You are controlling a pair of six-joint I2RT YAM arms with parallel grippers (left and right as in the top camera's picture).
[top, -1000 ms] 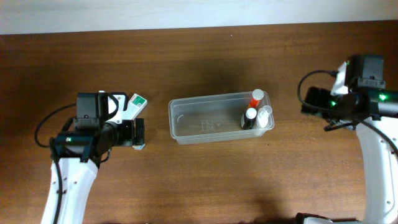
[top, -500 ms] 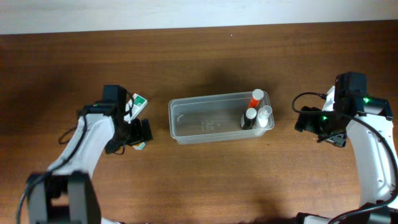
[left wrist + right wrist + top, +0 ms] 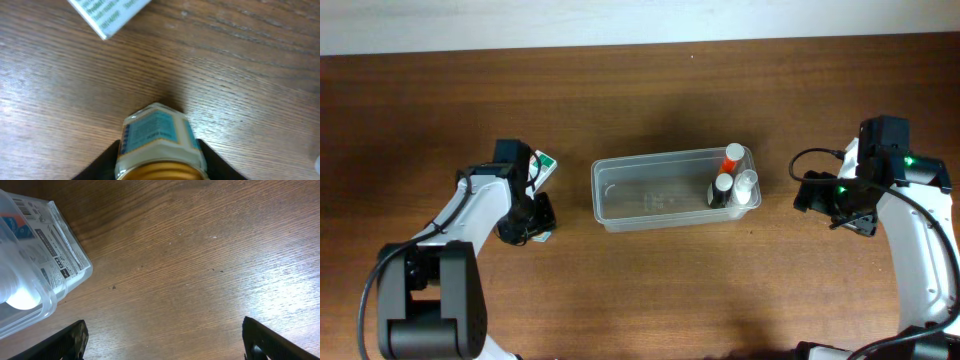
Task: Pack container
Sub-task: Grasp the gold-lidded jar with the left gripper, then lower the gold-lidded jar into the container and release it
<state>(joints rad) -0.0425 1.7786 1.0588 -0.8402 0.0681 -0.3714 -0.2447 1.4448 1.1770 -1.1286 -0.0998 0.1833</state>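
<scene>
The container (image 3: 650, 200) is a clear tub at mid-table, and its corner (image 3: 47, 265) shows in the right wrist view. A white-capped red bottle (image 3: 733, 153), a white-capped black bottle (image 3: 722, 186) and a white bottle (image 3: 747, 184) stand at its right end. My left gripper (image 3: 533, 222) is left of the tub, shut on a small jar (image 3: 157, 137) with a blue label and a gold lid. Black fingers (image 3: 107, 161) press both of its sides. My right gripper (image 3: 812, 194) hovers open to the right of the tub, with only bare wood between its fingers (image 3: 75, 336).
A small white-and-green box (image 3: 542, 167) lies just behind the left gripper, and its edge (image 3: 107, 14) shows at the top of the left wrist view. The brown wooden table (image 3: 650, 290) runs to a pale wall at the far edge.
My left arm came straight down beside the box and its jaws shut on the jar. My right arm dropped lower and closer to the tub, then held still.
</scene>
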